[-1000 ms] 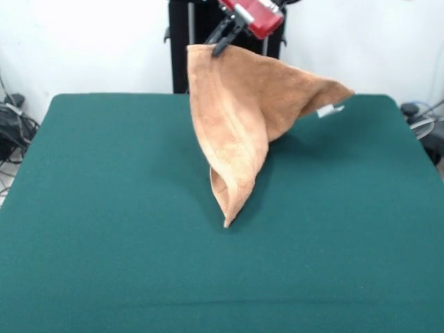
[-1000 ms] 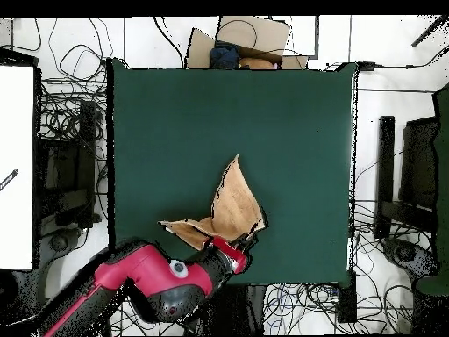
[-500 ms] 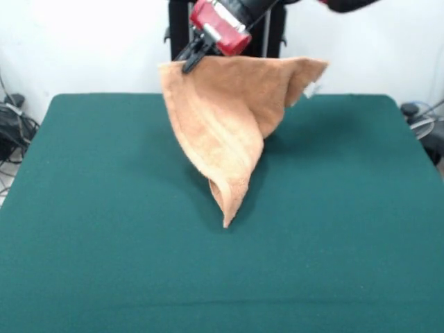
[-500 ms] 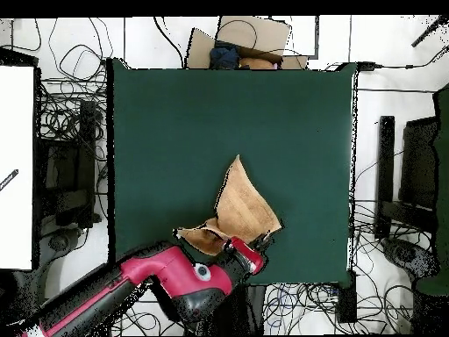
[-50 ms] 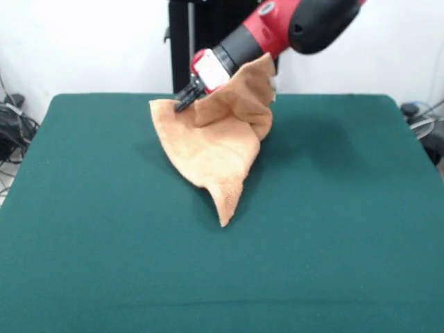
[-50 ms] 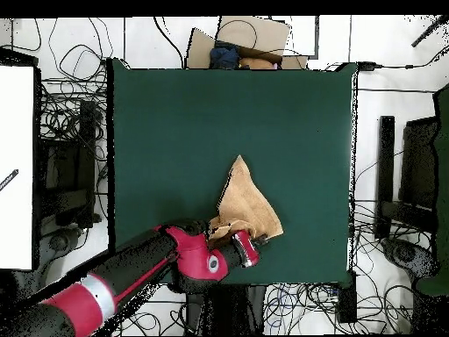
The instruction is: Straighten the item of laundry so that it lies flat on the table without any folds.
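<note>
The gripper (image 5: 182, 104), jaws clamped on the towel (image 5: 215, 149) corner, has swung lower (towel now slumping, bunched) toward the surface (image 5: 90, 229), still far from flat.

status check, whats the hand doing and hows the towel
Hand shut on a towel corner, held above the table. Towel bunched and folded, low tip touching the felt, not flat. Nothing else on the table in the way.
</note>
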### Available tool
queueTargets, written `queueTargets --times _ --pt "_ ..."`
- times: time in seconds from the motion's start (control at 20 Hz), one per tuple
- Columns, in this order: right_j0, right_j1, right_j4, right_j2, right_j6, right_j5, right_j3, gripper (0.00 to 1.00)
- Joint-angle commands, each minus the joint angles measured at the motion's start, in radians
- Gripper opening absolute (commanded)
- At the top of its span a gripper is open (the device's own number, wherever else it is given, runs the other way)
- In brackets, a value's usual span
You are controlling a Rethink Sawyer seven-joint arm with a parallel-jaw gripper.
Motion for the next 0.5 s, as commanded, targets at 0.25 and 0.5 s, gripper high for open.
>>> queueTargets --times 0.25,0.5 --pt "-0.011 -0.185 0.165 0.305 -0.374 0.056 -0.164 0.00" --pt "-0.004 -0.182 0.195 0.290 -0.390 0.048 -0.164 0.00"
